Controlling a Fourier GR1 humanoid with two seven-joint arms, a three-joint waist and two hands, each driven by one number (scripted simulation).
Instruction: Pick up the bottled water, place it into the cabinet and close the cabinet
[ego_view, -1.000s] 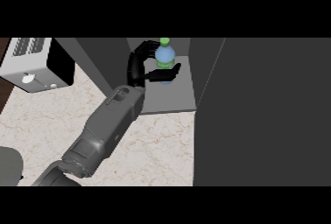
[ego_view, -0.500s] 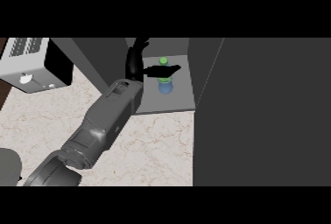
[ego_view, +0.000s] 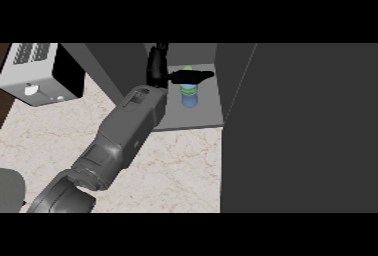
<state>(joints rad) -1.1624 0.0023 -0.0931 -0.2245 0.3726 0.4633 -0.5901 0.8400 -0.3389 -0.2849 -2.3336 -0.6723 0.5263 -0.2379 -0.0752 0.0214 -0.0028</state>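
We have the water bottle (ego_view: 190, 94) standing upright on the cabinet (ego_view: 193, 121) shelf, our left hand (ego_view: 177, 76) reaching across its green-capped top with fingers straight beside it and only the thumb over it, and we judge it light, stiff, slippery, best gripped round its middle.

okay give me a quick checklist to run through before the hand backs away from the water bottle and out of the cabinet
1. Bottled water inside the cabinet, on the cabinet shelf: ok.
2. Bottle upright and settled: cannot tell, seen from above.
3. Left hand released: ok, fingers open, though its thumb reaches across the bottle's green cap.
4. Withdrawal path clear over the counter: ok.
5. Cabinet door closed: not ok, open.
6. Right hand ready for the door: cannot tell, not in view.
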